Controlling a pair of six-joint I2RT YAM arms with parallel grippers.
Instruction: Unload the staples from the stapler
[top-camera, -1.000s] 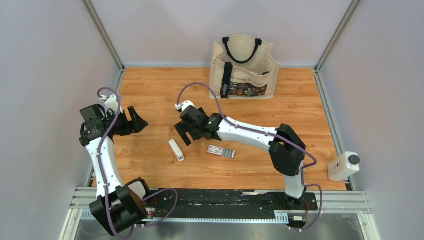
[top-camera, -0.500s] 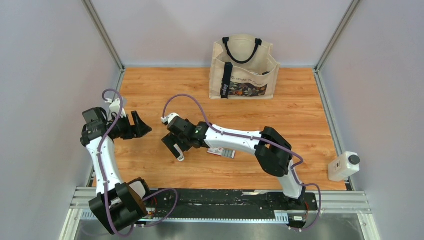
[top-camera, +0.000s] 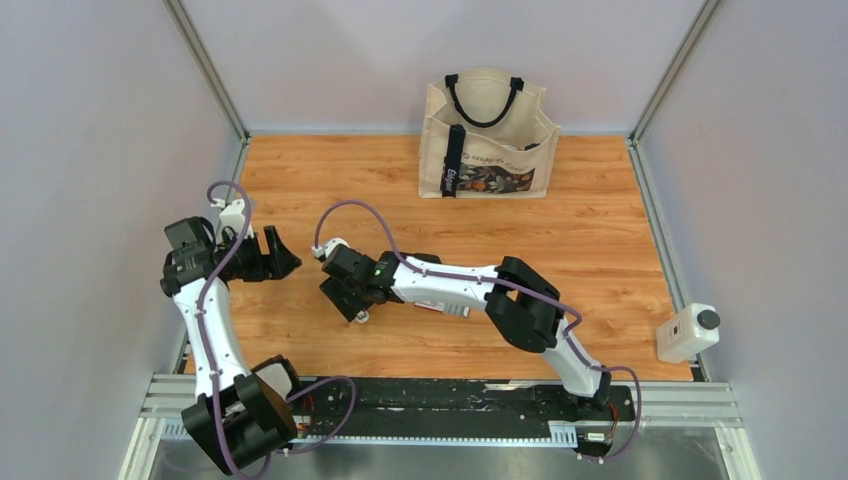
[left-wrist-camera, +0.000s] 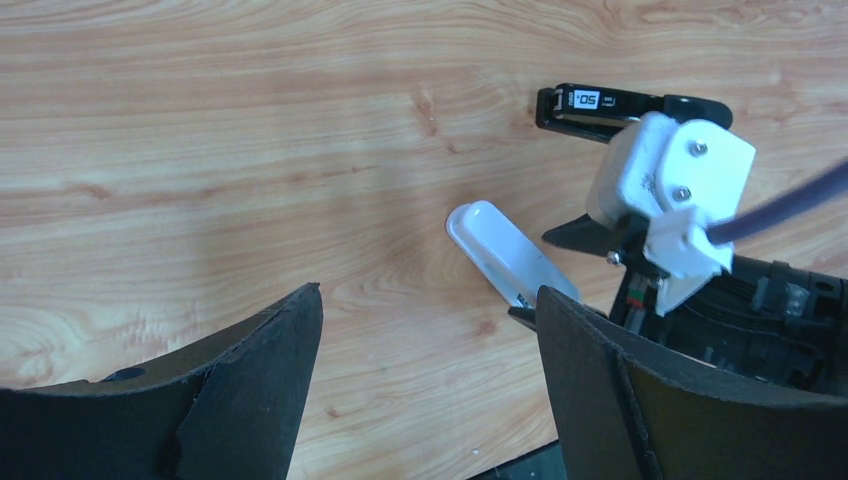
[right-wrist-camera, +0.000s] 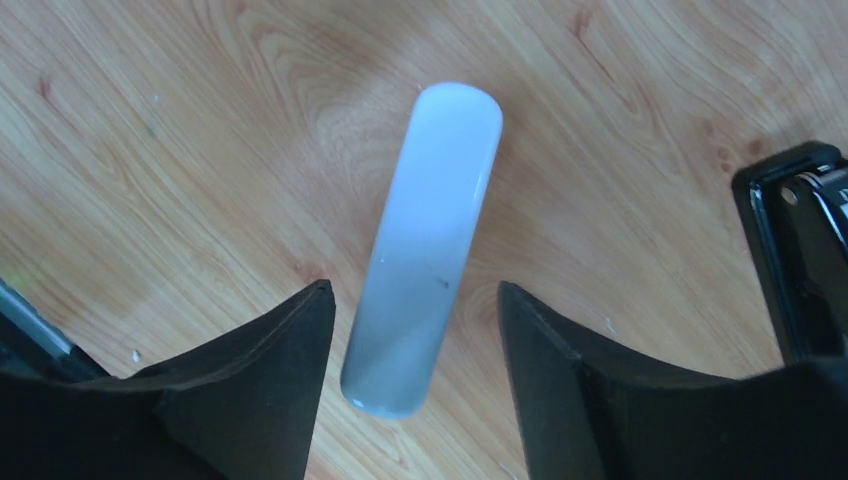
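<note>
White stapler (right-wrist-camera: 425, 250) lies between right end effector's (right-wrist-camera: 412, 295) closing jaws; black stapler's (left-wrist-camera: 640, 105) label (left-wrist-camera: 585, 99) reads "50".

Overhead, two wrist close-ups sharing stapler (right-wrist-camera: 425, 240)

Table (top-camera: 600, 230): orange-brown wood grain, darker knots.
Rounded stapler (right-wrist-camera: 425, 250): plain white, shading to grey.
Second stapler (left-wrist-camera: 610, 105): black, white label with dark digits.
Tote bag (top-camera: 487, 125): beige, black handles, multicoloured print.
Cables (left-wrist-camera: 785, 205): purple.
Arms (top-camera: 450, 283): white with black joints.
Bottle (top-camera: 688, 333): white, black cap.
</note>
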